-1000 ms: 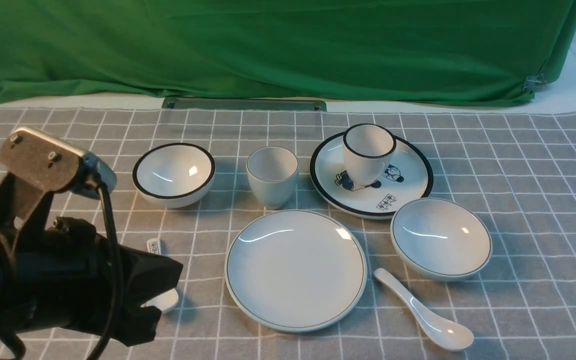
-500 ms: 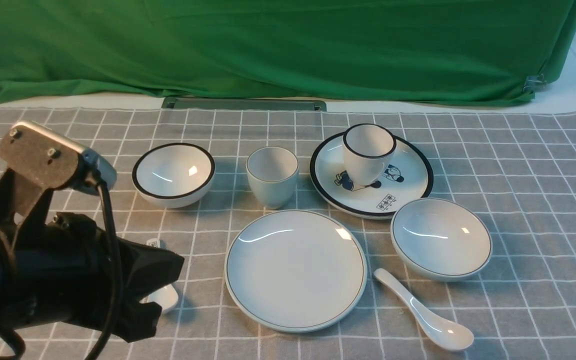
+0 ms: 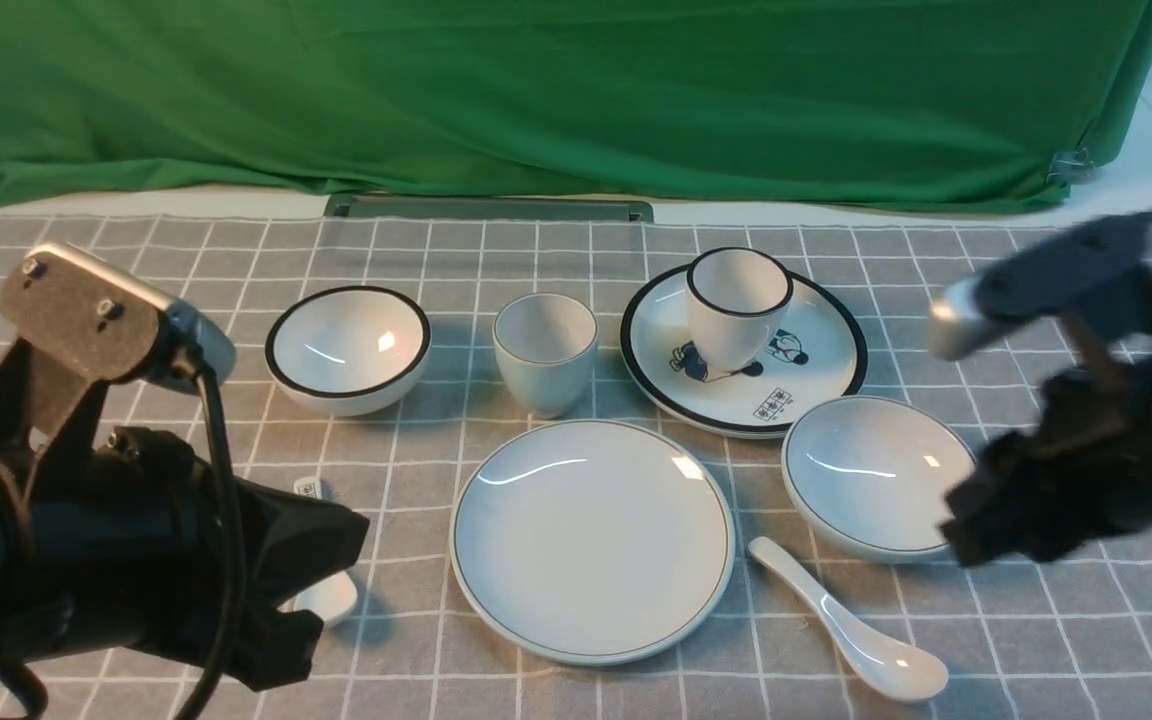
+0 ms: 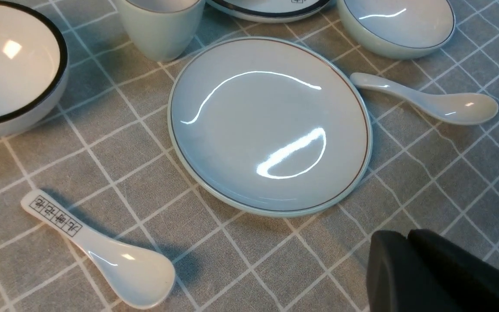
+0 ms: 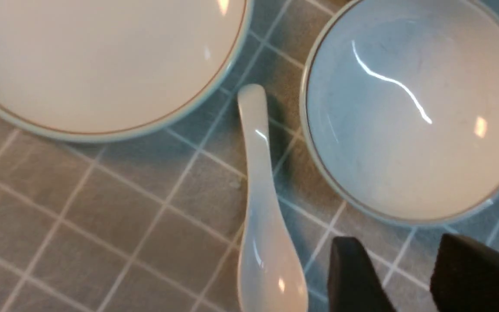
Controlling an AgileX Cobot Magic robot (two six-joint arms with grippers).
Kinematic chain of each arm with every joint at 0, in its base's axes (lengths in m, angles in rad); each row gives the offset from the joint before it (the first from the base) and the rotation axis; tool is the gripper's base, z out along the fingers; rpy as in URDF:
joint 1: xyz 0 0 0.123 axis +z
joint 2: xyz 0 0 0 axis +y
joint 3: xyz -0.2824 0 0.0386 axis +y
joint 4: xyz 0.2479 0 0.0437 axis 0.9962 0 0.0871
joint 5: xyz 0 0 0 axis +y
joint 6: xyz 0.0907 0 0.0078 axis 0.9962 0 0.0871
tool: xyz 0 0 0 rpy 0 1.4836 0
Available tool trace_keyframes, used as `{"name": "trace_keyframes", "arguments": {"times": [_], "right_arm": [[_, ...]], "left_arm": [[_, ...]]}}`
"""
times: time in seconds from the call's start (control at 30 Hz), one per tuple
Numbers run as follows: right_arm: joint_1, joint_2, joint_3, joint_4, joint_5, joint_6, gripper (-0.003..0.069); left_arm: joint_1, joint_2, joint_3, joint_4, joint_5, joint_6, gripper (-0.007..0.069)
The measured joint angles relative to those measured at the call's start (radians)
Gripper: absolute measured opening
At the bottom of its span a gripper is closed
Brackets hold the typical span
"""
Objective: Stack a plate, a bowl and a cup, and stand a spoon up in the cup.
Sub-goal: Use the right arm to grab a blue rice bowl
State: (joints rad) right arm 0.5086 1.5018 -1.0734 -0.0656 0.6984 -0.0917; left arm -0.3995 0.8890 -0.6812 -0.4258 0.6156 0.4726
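The left gripper (image 4: 405,242) is nearest. It hangs high over the cloth (image 3: 1036,640) with its jaws pressed together, and it holds nothing. The right gripper (image 5: 399,264) hangs just beside the near edge of the bowl (image 3: 881,475). Its jaws are spread apart and empty.

The spoon (image 3: 846,620) lies flat on the cloth with its scoop end nearest. Its thin handle points up between the plate (image 3: 591,540) and the bowl. It looks light, hard and shiny, so it may slip. A pinch across the handle seems best.

The plate sits in the middle, bare. The bowl stands just to its right, not touching it. It looks heavier and smooth, and it would break if dropped. I would grab it by the rim, one jaw inside and one outside.

The cup (image 3: 544,350) stands upright behind the plate. It is small, slick and easy to tip. A pinch on its wall at the rim should work.

A short spoon (image 4: 98,251) on the left has black marks in little boxes on its handle. They may be Chinese writing, but I cannot read them. The picture plate (image 3: 816,380) far back has a small block of marks too.
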Motion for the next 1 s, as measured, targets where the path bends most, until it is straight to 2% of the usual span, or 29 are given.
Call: {"name": "trace_keyframes", "arguments": {"times": [0.17,0.5,1.0], "right_arm": [[-0.007,0.179,-0.090,0.006,-0.003,-0.034,0.0350],[-0.024,0.340,-0.171,0.027,-0.001,-0.053,0.0354],[-0.026,0.399,-0.214,0.034,-0.010,-0.057,0.0355]], "left_arm": [[0.000,-0.018,0.000,0.001,0.007,0.006,0.0017],[0.000,-0.081,0.000,0.001,-0.022,0.042,0.0017],[0.000,-0.081,0.000,0.002,-0.023,0.056,0.0017]]}}
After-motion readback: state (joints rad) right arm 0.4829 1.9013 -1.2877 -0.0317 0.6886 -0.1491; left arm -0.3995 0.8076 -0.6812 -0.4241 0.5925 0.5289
